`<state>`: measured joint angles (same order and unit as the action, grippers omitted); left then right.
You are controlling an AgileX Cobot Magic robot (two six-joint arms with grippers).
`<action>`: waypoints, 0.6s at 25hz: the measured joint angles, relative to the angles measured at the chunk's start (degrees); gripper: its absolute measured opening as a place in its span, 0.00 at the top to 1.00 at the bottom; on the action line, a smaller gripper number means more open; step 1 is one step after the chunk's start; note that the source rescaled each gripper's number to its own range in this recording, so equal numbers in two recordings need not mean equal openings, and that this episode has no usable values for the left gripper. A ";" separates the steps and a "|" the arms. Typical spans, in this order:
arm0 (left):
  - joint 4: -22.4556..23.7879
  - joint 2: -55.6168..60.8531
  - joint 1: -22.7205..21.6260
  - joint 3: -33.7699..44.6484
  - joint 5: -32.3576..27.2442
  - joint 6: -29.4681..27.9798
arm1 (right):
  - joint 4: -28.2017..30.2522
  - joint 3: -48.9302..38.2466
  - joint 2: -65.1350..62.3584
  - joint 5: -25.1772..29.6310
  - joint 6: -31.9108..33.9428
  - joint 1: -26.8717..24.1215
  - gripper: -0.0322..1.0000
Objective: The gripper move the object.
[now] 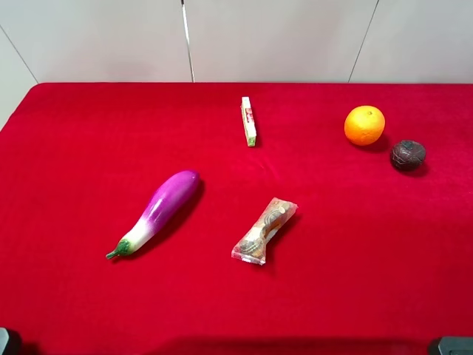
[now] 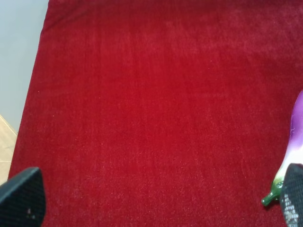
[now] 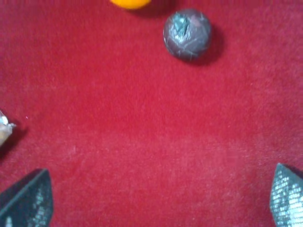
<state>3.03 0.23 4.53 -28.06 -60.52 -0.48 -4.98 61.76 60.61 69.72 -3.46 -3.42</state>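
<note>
The object, a small dark brown grooved ball (image 1: 408,154), sits on the red cloth at the far right, just right of and nearer than the orange fruit (image 1: 364,125). In the right wrist view the ball (image 3: 187,34) lies well ahead of my right gripper (image 3: 158,201), whose fingers stand wide apart and empty. My left gripper (image 2: 156,201) is also open and empty, over bare cloth with the eggplant's stem end (image 2: 293,156) beside one finger. In the exterior high view only dark bits of the arms show at the bottom corners.
A purple eggplant (image 1: 159,209) lies left of centre. A clear-wrapped snack packet (image 1: 264,230) lies in the middle; its end shows in the right wrist view (image 3: 4,127). A small white stick pack (image 1: 249,120) lies at the back. The cloth's left edge (image 2: 40,71) shows.
</note>
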 joint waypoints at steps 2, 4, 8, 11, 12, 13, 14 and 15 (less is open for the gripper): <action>0.00 0.00 0.00 0.00 0.00 0.00 | 0.00 0.00 -2.54 0.07 0.00 0.00 0.01; 0.00 0.00 0.00 0.00 0.00 0.00 | -0.04 0.00 -5.24 0.09 0.00 0.00 0.01; 0.00 0.00 0.00 0.00 0.00 0.00 | -0.04 0.00 -11.24 0.15 0.00 0.00 0.01; 0.00 0.00 0.00 0.00 0.00 0.00 | -0.04 0.00 -15.67 0.20 0.00 0.00 0.01; 0.00 0.00 0.00 0.00 0.00 0.00 | 0.02 0.00 -17.27 0.20 0.00 0.00 0.01; 0.00 0.00 0.00 0.00 0.00 0.00 | 0.08 0.00 -18.83 0.20 0.00 0.00 0.01; 0.00 0.00 0.00 0.00 0.00 0.00 | 0.13 0.00 -20.35 0.20 0.00 0.00 0.01; 0.00 0.00 0.00 0.00 0.00 0.00 | 0.12 0.00 -21.53 0.20 0.00 0.00 0.01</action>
<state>3.03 0.23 4.53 -28.06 -60.52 -0.48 -4.86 61.76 39.07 69.92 -3.46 -3.42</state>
